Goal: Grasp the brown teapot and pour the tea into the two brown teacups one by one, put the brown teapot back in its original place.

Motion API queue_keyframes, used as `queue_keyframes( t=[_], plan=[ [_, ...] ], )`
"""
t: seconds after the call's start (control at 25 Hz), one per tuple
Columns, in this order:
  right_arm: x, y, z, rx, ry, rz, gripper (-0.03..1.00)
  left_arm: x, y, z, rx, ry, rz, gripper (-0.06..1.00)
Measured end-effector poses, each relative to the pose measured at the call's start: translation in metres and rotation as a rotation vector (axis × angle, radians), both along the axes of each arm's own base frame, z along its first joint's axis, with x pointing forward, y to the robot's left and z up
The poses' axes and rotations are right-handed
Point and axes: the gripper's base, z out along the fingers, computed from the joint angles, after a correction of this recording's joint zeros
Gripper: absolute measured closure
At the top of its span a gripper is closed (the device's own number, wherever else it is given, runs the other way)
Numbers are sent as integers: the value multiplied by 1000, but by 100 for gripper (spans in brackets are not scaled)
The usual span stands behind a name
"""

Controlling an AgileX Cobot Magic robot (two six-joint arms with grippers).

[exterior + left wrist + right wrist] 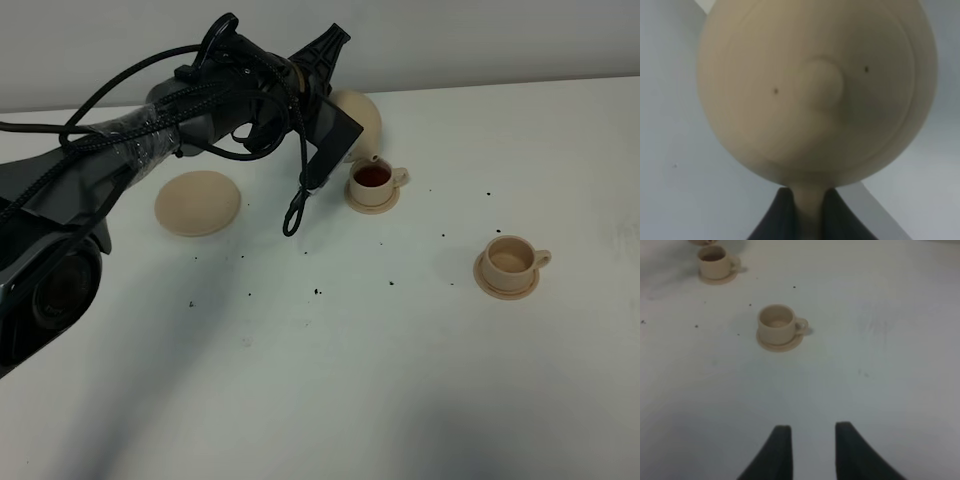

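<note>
Ceramic like the brown teapot is likely handling rigid, slick, breakable. The left end effector is sensibly pinching its loop handle, tilting it over the tea-filled teacup; the right end effector is hovering spread.

You are looking straight at the lid of the brown teapot, which is filling most of the view, close and blurred. Your left gripper is pinching its handle between two dark fingers. Taking the handle as six o'clock from the lid knob, one dark speck is sitting at nine and another near two. White table is showing around the pot.
</note>
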Motion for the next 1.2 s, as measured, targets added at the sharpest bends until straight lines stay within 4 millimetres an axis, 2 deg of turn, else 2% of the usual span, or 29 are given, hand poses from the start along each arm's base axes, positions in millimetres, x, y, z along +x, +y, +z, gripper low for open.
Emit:
queue_keyframes(
  t=[0.32,0.68,0.88,1.2],
  plan=[
    [0,0,0,0,0,0,72,-6,16,21,-61,75,158,80],
    [0,0,0,0,0,0,72,-31,32,32,-130,324,513,80],
    [0,0,0,0,0,0,72,-46,39,31,-122,467,699,80],
    [0,0,0,0,0,0,72,-62,34,27,-264,652,973,80]
  ],
)
